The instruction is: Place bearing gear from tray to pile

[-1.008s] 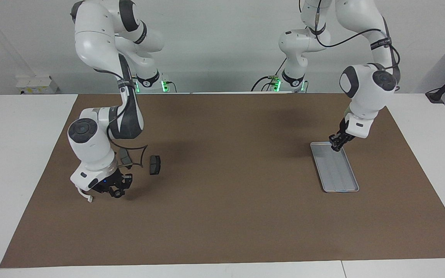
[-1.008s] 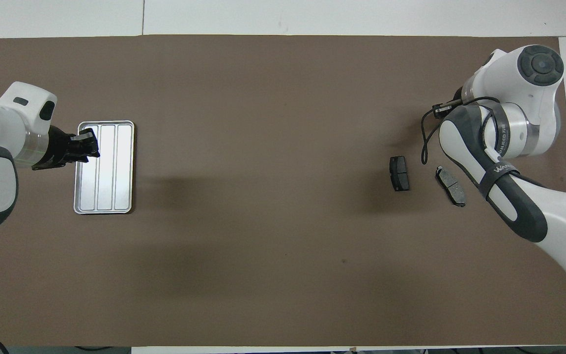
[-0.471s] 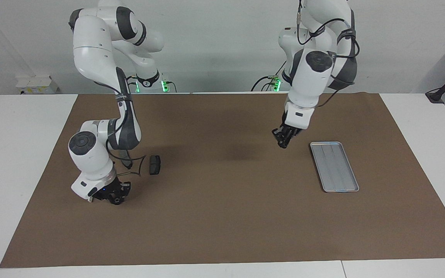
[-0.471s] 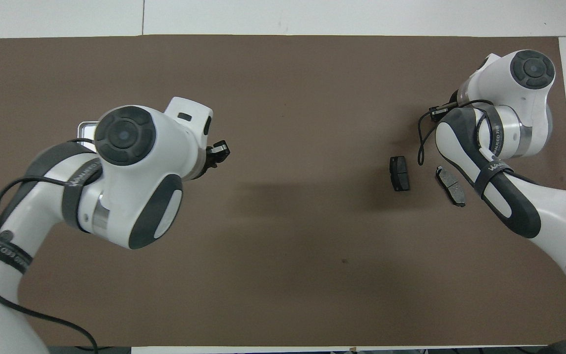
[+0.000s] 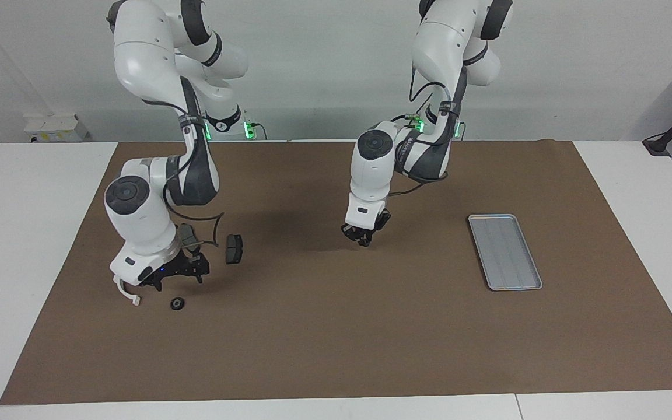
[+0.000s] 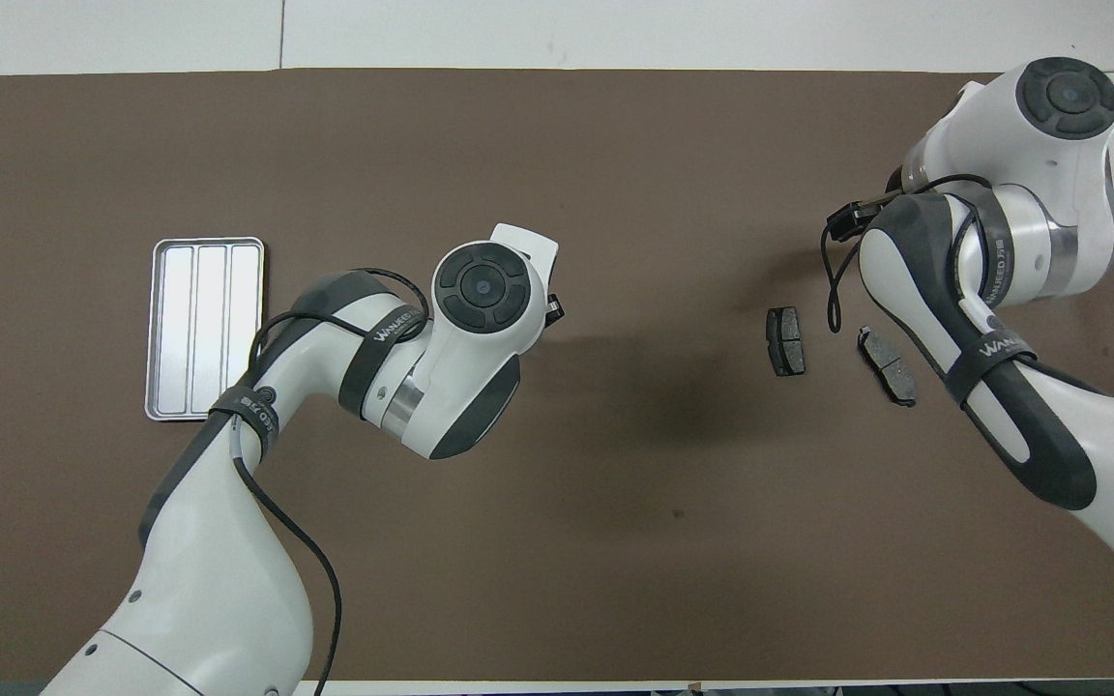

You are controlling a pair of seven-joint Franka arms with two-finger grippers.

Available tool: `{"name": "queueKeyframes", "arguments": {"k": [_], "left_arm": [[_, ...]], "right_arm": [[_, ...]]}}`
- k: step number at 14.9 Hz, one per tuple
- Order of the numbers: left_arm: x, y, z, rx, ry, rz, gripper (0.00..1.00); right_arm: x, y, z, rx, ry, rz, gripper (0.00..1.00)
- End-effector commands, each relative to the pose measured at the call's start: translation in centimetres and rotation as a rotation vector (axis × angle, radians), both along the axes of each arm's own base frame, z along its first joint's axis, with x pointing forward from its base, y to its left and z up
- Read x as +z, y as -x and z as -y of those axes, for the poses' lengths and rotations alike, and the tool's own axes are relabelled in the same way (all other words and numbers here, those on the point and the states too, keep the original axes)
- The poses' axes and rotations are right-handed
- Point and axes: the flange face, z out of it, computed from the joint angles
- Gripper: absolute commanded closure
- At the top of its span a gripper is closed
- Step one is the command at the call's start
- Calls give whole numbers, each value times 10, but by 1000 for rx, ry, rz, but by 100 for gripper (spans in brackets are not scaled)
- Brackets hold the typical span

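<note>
Brown mat lies beneath left arm between tray and released right claw; left claw clenched.

One camera sits high across the table, facing both robots; the other looks steeply down from above their end (half a turn apart). Both share the brown mat and tray.
</note>
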Motion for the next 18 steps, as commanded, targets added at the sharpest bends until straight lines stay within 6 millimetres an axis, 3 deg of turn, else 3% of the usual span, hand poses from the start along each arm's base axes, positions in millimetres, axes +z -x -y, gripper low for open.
{"name": "queueKeyframes", "arguments": {"k": [1, 4, 7, 8, 9, 10, 14, 16, 18], "left_arm": [[-1, 9, 15, 0, -14, 47, 100], [-18, 16, 10, 1, -9, 48, 100], [-25, 18, 8, 3, -5, 51, 100], [-26, 17, 6, 6, -6, 50, 63], [-27, 17, 4, 8, -7, 51, 20], [-30, 17, 1, 9, -10, 47, 0], [-24, 8, -11, 31, -31, 28, 0], [-3, -18, -35, 52, -49, 19, 0], [32, -52, -75, 16, -46, 37, 0]], "right_arm": [[47, 18, -33, -43, 9, -23, 0], [79, 40, -83, -156, 17, -33, 0], [86, 48, -104, -196, 19, -30, 0], [86, 48, -106, -201, 20, -31, 0], [87, 49, -107, -203, 20, -31, 0], [87, 49, -108, -209, 21, -31, 0], [87, 51, -110, -215, 22, -35, 0], [86, 55, -132, -258, 18, -22, 0], [78, 65, -177, -353, 14, -7, 0]]}}
